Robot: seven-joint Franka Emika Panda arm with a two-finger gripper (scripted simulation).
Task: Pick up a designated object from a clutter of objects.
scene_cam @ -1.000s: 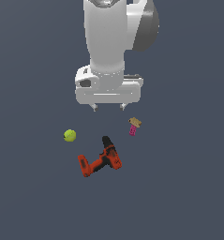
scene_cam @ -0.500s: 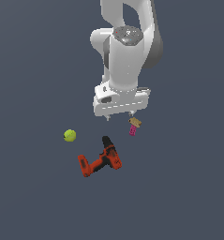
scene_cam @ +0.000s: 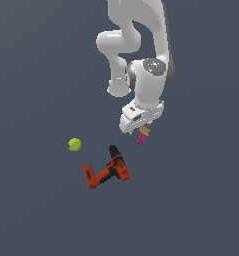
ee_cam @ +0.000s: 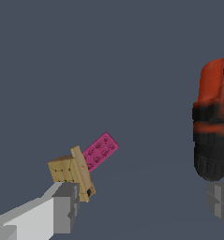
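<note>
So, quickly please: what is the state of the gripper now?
Gripper: jaws open, holding nothing; one jaw is beside the tan piece.

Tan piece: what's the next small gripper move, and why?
Probably shift the gripper sideways to centre the open jaws on the tan piece, then lower. In the wrist view the piece sits right at one finger, not in the gap, and the drill sits above the other finger. The pink block appears to touch the piece, so closing now would likely miss or nudge both.
</note>
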